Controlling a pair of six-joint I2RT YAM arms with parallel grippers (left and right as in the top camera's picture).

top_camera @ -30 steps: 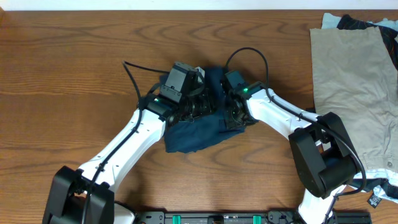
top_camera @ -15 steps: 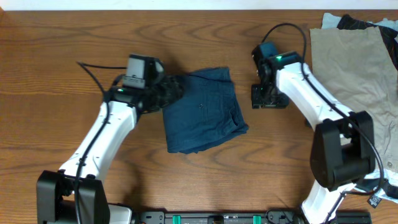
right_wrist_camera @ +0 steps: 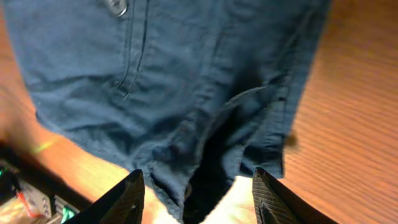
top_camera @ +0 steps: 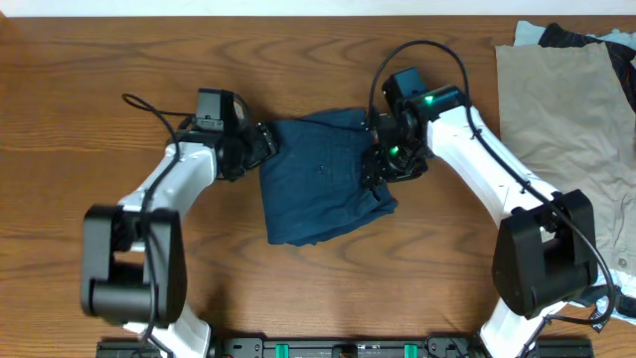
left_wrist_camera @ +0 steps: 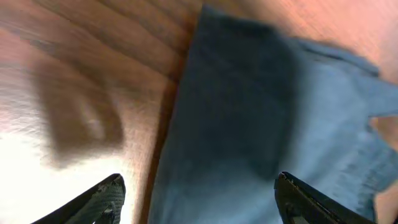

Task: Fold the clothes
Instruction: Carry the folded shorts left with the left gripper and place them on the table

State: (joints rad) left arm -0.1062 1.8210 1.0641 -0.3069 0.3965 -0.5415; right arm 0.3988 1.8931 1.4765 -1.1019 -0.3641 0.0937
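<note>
The dark navy shorts point(top_camera: 323, 179) lie folded into a rough rectangle at the table's middle. My left gripper point(top_camera: 266, 142) is open at the shorts' upper left corner; in the left wrist view its fingers point(left_wrist_camera: 199, 202) straddle the left edge of the cloth point(left_wrist_camera: 261, 124). My right gripper point(top_camera: 381, 164) is open over the shorts' right edge; in the right wrist view its fingers point(right_wrist_camera: 199, 199) hang above the rumpled hem and seams point(right_wrist_camera: 186, 93). Neither gripper holds cloth.
A beige garment point(top_camera: 561, 129) is spread at the right edge, with light blue and black cloth point(top_camera: 566, 35) peeking out at its top corner. Bare wood table point(top_camera: 99, 119) lies left of the shorts and in front of them.
One second ago both grippers were bunched over the shorts. They pulled apart to the sides, leaving the shorts flat. Now both have come back to the shorts' left and right edges.
</note>
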